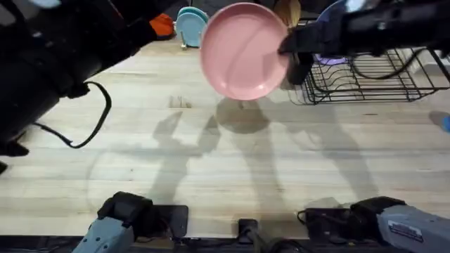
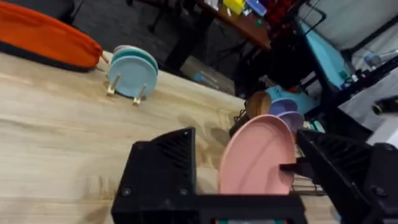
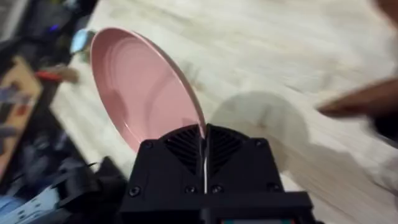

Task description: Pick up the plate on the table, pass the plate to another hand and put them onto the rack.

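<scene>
The right pincer (image 1: 290, 50) was clamped on the rim of the plate (image 1: 242, 50), held in the air just left of the rack (image 1: 373, 77). The left pincer (image 2: 245, 180) gaped empty. Judging from this, only racking remained.

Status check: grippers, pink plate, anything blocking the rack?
Right gripper shut on the rim of the round salmon-pink plate, held above the table. Left gripper open, holding nothing. Lavender-purple plate already in the black wire rack.
</scene>
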Controlling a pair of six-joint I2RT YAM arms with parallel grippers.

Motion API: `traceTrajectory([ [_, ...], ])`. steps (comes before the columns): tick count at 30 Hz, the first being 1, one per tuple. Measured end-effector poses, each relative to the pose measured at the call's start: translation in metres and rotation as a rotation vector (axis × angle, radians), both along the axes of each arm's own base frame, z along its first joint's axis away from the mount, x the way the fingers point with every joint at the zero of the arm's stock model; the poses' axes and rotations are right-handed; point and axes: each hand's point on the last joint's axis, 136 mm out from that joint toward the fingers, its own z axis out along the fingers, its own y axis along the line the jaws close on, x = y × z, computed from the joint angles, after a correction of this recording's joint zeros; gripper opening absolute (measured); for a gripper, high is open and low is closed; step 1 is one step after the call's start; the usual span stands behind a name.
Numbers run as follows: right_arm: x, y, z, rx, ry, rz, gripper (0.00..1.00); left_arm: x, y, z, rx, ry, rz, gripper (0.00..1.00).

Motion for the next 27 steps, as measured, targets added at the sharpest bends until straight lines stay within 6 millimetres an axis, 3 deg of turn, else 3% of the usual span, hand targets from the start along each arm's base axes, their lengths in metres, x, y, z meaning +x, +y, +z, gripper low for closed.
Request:
traceTrajectory([
  [10,-0.027,-0.053,0.009,-0.101,-0.023,-0.094,0.031,0.001,0.003,0.000,0.005,-0.001,0.018,0.994],
  [17,-0.051,-0.073,0.032,-0.141,-0.130,-0.115,0.031,0.002,0.006,0.000,0.009,-0.002,0.036,0.994],
  [27,-0.063,-0.102,0.056,-0.231,-0.301,-0.156,0.030,0.002,0.006,0.000,0.009,-0.002,0.038,0.993],
])
